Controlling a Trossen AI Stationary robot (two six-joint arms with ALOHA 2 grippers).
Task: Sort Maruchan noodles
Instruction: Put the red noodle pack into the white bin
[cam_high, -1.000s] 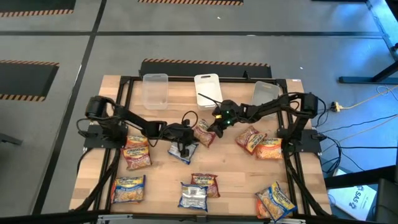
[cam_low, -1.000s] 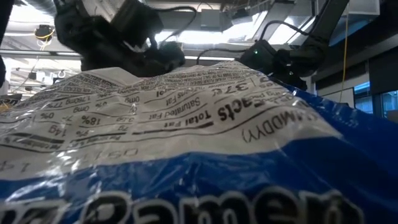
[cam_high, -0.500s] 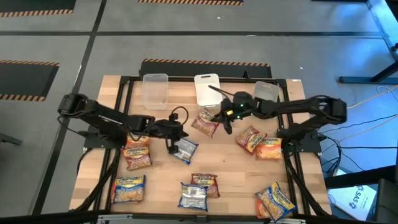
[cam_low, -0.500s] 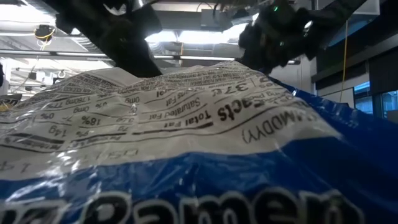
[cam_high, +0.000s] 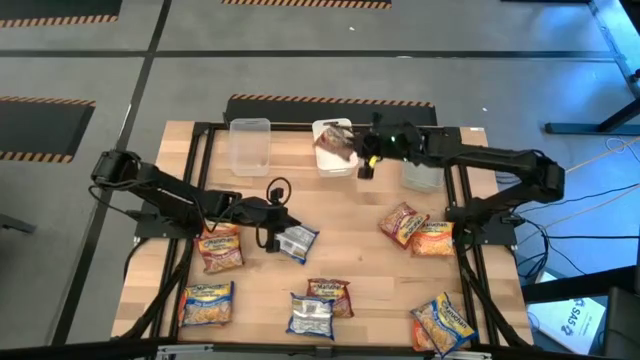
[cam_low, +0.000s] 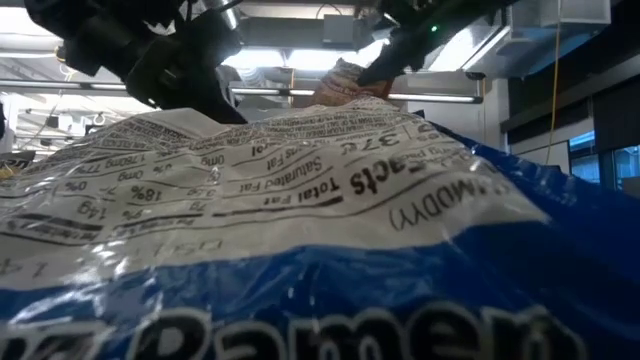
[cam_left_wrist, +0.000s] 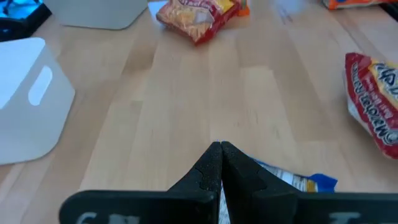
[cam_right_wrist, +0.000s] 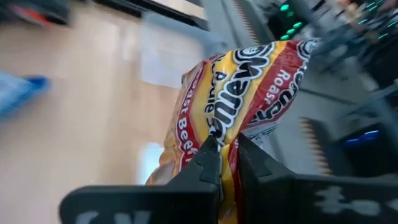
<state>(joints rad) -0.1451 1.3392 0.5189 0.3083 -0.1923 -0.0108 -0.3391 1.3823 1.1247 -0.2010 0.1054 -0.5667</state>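
From above, the sorting looks barely begun: three clear bins stand along the far edge of the wooden table (cam_high: 380, 265), and the left bin (cam_high: 250, 146) shows empty while most Maruchan noodles (cam_high: 310, 316) lie scattered over the near half. The right gripper (cam_high: 352, 150) hangs over the middle bin (cam_high: 327, 161), pinched on a red packet (cam_high: 333, 141); the left gripper (cam_high: 277, 238) sits low mid-table with its fingers pressed together, above a blue packet (cam_high: 298, 241). At table height a crinkly blue-white wrapper (cam_low: 300, 250) fills nearly everything, glossy film with printed nutrition text. The left wrist shows smooth pale planks and the blue packet's corner (cam_left_wrist: 298, 182) beside closed tips. The right wrist shows the red-yellow packet (cam_right_wrist: 242, 87) creased and dangling from clamped fingers (cam_right_wrist: 208, 163).
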